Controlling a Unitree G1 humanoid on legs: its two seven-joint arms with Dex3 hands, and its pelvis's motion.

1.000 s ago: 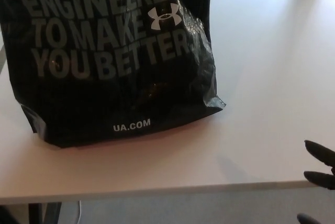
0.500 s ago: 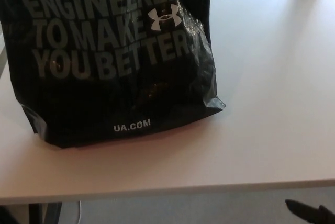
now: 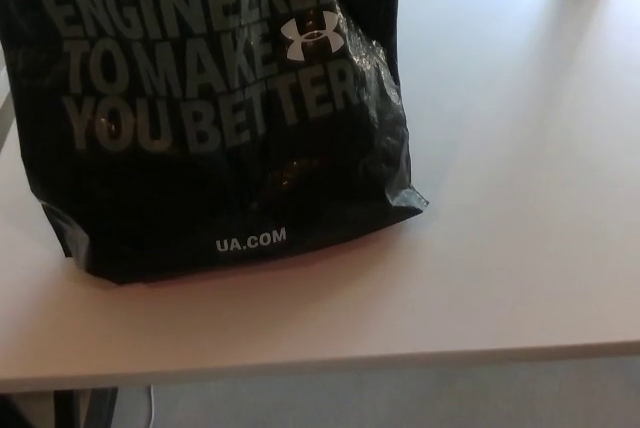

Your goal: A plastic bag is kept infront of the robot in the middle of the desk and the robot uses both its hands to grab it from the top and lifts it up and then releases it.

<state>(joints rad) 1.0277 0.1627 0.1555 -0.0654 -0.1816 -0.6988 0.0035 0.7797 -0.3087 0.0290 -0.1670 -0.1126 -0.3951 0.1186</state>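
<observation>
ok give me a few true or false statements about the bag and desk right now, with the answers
1. The black plastic bag stands on the white desk. True.
2. Both robot hands grip the bag's top. False: no hand is in view.
3. The bag carries the text UA.COM near its bottom. True.
4. The bag is white with black lettering. False: it is black with pale lettering.
5. The bag sits toward the picture's left. True.
</observation>
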